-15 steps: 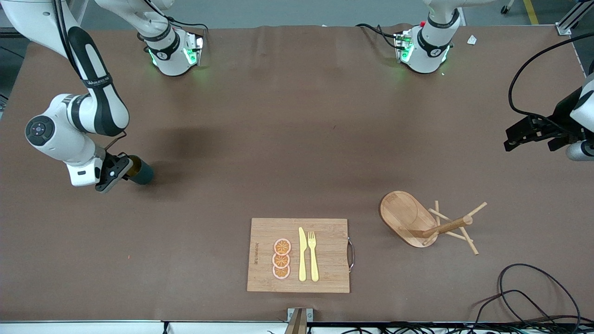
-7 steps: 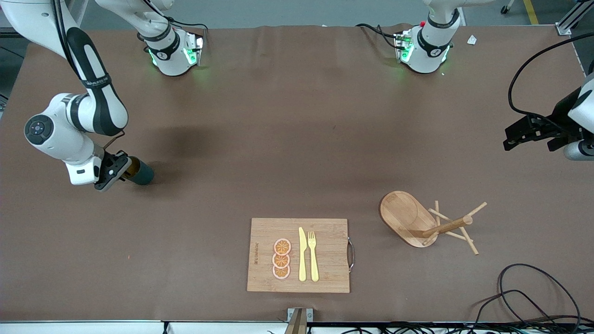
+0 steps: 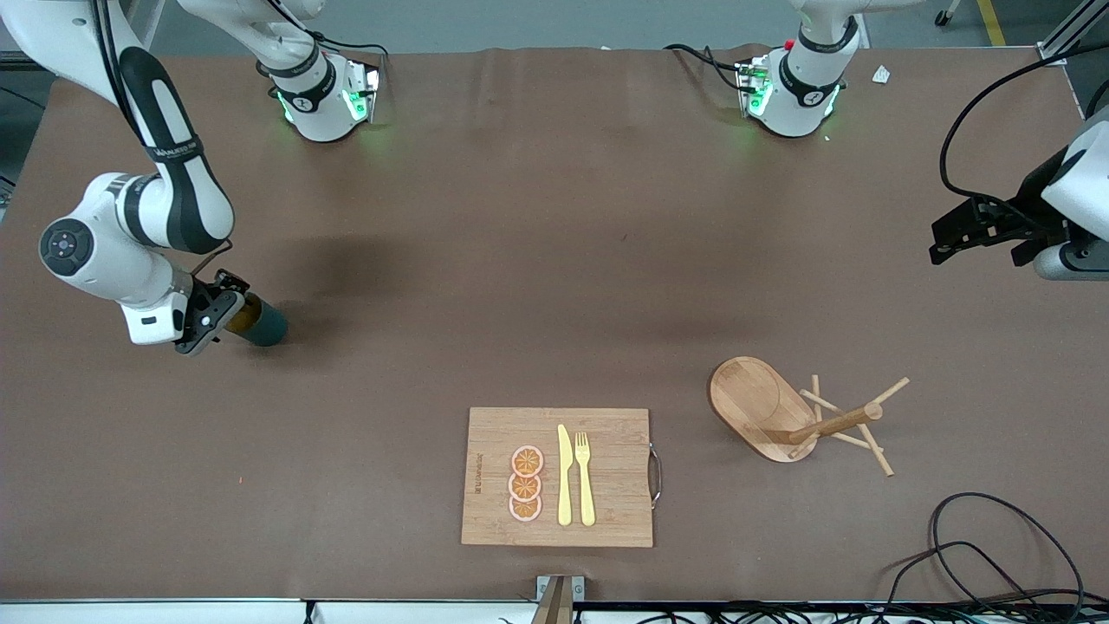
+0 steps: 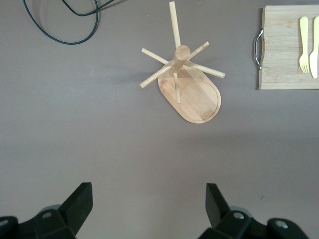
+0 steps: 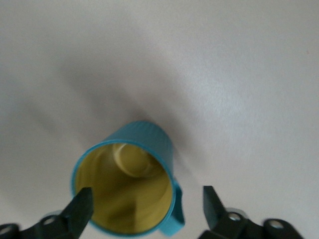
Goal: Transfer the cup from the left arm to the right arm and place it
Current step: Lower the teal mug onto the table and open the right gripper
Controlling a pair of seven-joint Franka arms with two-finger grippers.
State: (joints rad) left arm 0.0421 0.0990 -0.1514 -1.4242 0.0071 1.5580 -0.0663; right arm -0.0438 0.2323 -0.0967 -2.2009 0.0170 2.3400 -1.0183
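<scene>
The cup (image 3: 262, 324), dark teal with a mustard-yellow inside, rests on the brown table toward the right arm's end. In the right wrist view the cup (image 5: 144, 144) shows its open mouth and its small handle (image 5: 178, 213). My right gripper (image 3: 227, 314) is at the cup's rim and open. The right gripper (image 5: 147, 199) has one finger over the cup's open mouth and the other out beyond the handle, and the handle side stands clear of its finger. My left gripper (image 3: 946, 241) hangs open and empty over the left arm's end of the table. Bare table shows between the left gripper's (image 4: 149, 204) fingers.
A wooden peg rack (image 3: 784, 414) stands upright on the table, nearer the front camera than the left gripper; the rack (image 4: 187, 82) also shows in the left wrist view. A cutting board (image 3: 606, 433) with knife, fork and orange slices lies near the front edge. Black cables (image 3: 996, 546) coil at the corner.
My right gripper has opened and let go of the cup, which stays where it was. The left arm has shifted slightly, still open.
</scene>
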